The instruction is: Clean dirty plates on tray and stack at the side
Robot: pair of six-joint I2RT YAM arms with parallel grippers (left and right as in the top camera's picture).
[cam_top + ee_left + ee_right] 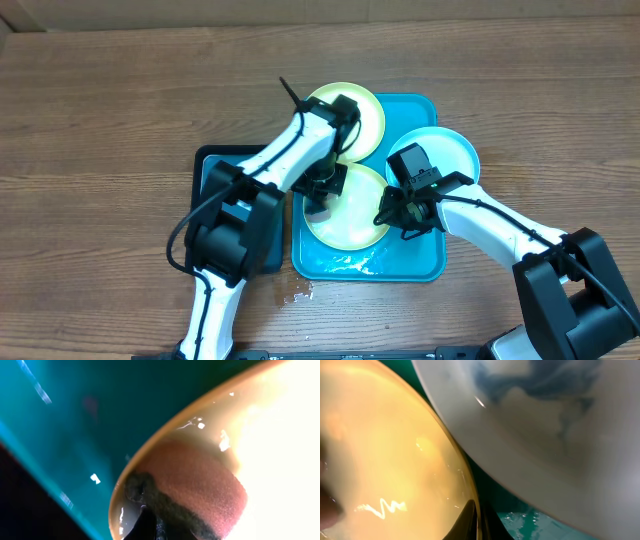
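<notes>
The teal tray (420,265) holds three plates. One yellow-green plate (368,112) lies at the back and the light blue plate (455,150), with blue smears (545,390), at the right. A second yellow-green plate (350,225) lies in the middle. My left gripper (322,190) is shut on a pinkish sponge (200,485) with a dark scouring side, pressed onto this plate (280,435) near its rim. My right gripper (400,215) is shut on the same plate's right rim (470,485), one finger on each side (480,520).
A smaller black tray (212,165) sits just left of the teal tray, under my left arm. Water pools in the teal tray's front (350,263) and on the wooden table (295,292) by its front left corner.
</notes>
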